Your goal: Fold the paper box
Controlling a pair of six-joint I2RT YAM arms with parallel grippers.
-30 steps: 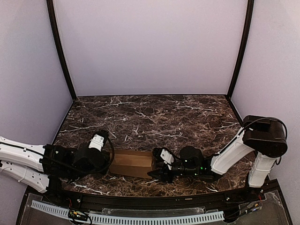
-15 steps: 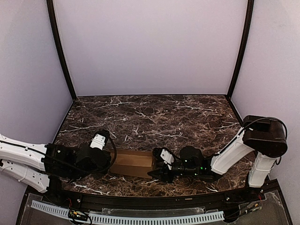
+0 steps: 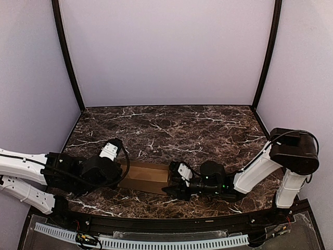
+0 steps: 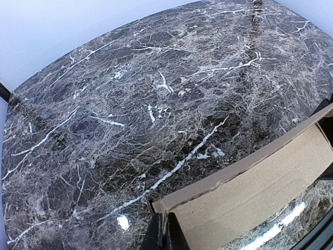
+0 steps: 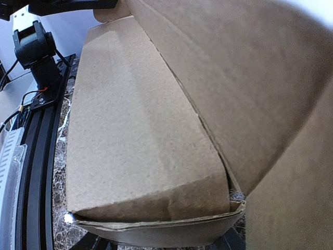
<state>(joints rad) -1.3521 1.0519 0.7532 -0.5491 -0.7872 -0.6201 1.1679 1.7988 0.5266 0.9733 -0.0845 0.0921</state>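
Dark veined marble forms the table (image 3: 208, 130), and lilac walls (image 3: 166, 52) are seen behind it; near the front edge the tan paper box (image 3: 145, 178) is seen set lengthwise, left to right. Its left end wall is pinched by the clenched left gripper (image 4: 165, 235), while its right end is grasped between the half-spread jaws of the right gripper (image 3: 173, 186).

Far table (image 3: 166, 130) open; paper box (image 3: 147, 178) blocks near strip between left gripper (image 3: 120, 180), right gripper (image 3: 172, 183).
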